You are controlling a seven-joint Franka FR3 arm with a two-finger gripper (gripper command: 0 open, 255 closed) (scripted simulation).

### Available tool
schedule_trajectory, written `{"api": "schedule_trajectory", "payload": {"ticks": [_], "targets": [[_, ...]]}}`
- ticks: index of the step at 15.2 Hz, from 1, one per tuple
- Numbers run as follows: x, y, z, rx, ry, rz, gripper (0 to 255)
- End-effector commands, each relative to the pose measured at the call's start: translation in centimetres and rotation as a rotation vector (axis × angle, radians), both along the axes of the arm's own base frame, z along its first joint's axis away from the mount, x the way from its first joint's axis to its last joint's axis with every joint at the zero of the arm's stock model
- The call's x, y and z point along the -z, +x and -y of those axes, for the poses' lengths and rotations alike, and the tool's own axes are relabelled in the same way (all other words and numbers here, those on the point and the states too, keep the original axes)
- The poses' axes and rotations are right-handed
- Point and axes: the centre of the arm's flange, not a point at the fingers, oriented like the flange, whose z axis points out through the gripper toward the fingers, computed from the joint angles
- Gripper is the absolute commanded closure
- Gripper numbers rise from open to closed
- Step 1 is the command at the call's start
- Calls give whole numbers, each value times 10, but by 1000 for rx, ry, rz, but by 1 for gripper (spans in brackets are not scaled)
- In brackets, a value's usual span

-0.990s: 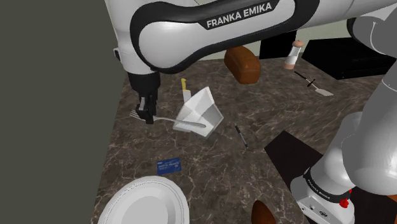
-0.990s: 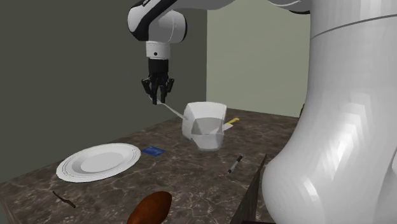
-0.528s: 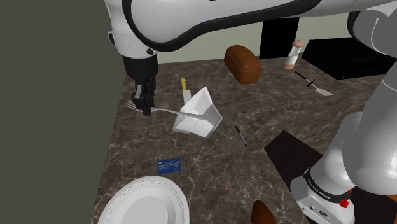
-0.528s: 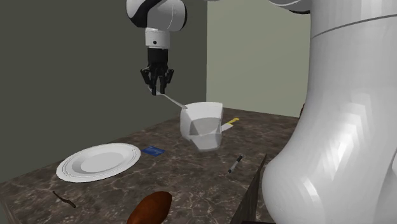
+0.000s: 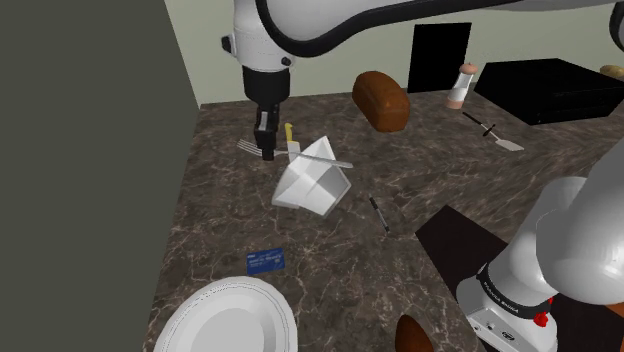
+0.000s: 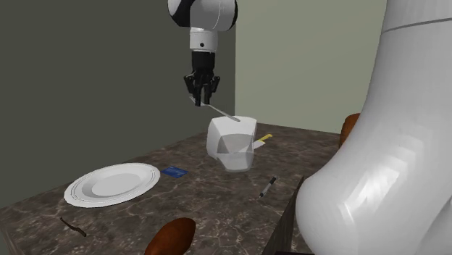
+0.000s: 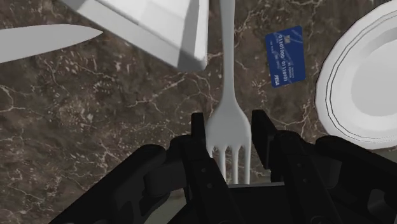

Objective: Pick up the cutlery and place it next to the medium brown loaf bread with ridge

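Fork (image 7: pixel 228 121) sits clamped between my fingers (image 7: pixel 198 131). They are closed down to its width and grip it at the head, just where the tines begin, with the tines pointing back toward my palm. The pale handle runs straight out ahead of me.

In the second exterior view I hang well above the dark marbled worktop (image 6: pixel 217 195). The fork (image 6: pixel 224 114) slopes down and away from me, and its handle end is over the top of a white angular container (image 6: pixel 232 141). In the shoulder view the fork (image 5: pixel 322 160) lies across that container's (image 5: pixel 312 185) upper edge; I cannot tell whether the two touch.

Just beside the container lies a knife (image 5: pixel 290 135) with a yellow handle. Its broad grey blade (image 7: pixel 44 44) shows past my fingers in the wrist view. A small blue card (image 7: pixel 285 55) lies flat on the stone, with a white plate (image 7: pixel 362 76) near it.

The brown ridged loaf (image 5: pixel 381 100) stands toward the shoulder view's upper right, beyond the container and well apart from the fork. Further along that side are a white bottle (image 5: pixel 461 85) with a peach-coloured cap and a slim utensil (image 5: pixel 492 131). A dark pen (image 5: pixel 379 213) lies between the container and my stand (image 5: pixel 510 315).
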Motion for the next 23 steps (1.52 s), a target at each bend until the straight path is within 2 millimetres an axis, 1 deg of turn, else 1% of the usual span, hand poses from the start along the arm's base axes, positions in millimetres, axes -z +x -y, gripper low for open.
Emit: {"api": "schedule_trajectory", "payload": {"ticks": [1,23], "targets": [[-1,-6,25,-1,1,0,255],[-1,-20,315,-1,1,0,255]]}}
